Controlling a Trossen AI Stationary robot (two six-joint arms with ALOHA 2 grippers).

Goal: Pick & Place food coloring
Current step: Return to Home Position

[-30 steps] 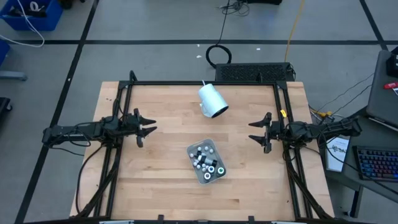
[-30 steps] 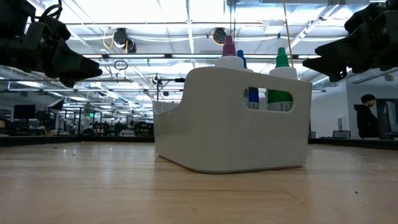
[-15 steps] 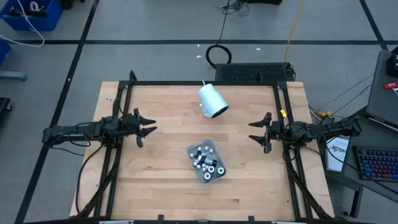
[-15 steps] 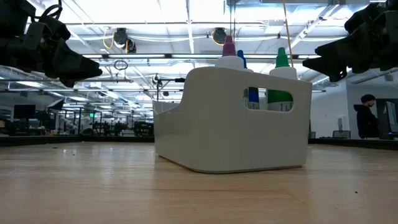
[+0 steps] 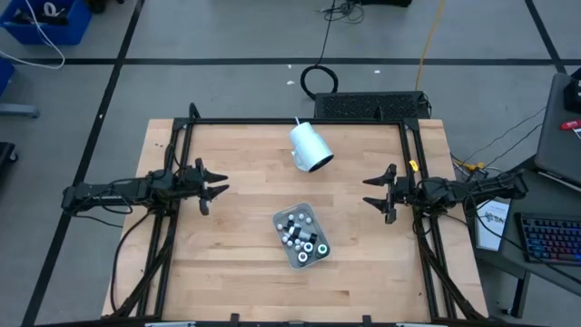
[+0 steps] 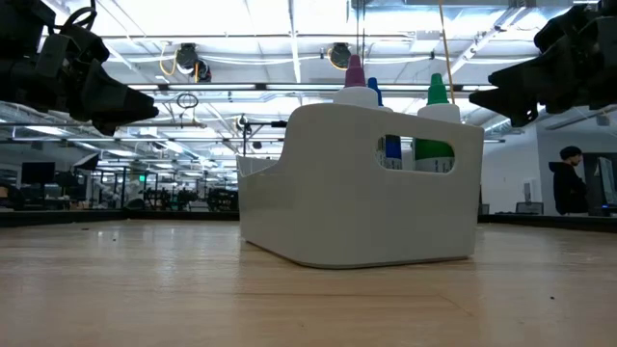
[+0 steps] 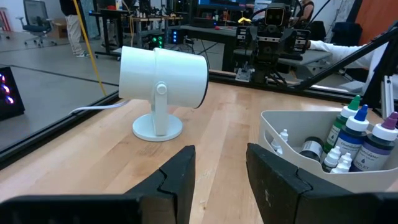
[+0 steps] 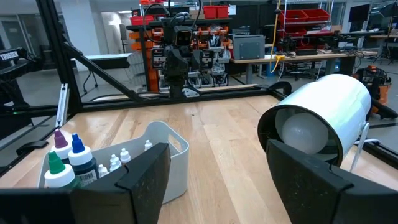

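Note:
The food coloring (image 5: 300,233) is a cluster of tiny whitish bottles and a few larger dark ones standing in a white bin (image 5: 276,218) near the table's middle. In the left wrist view the bottles (image 7: 351,140) show purple, blue and green tips above the bin's wall (image 7: 292,149). They also show in the right wrist view (image 8: 78,162) and the low view (image 6: 439,96). My left gripper (image 5: 214,187) hovers open to the left of the bin. My right gripper (image 5: 372,196) hovers open to its right. Neither touches anything.
A white cylindrical lamp-like piece (image 5: 310,147) on a round foot stands beyond the bin toward the far edge, also seen in the left wrist view (image 7: 163,71). Bare wood lies between each gripper and the bin. A black frame (image 5: 300,122) borders the table.

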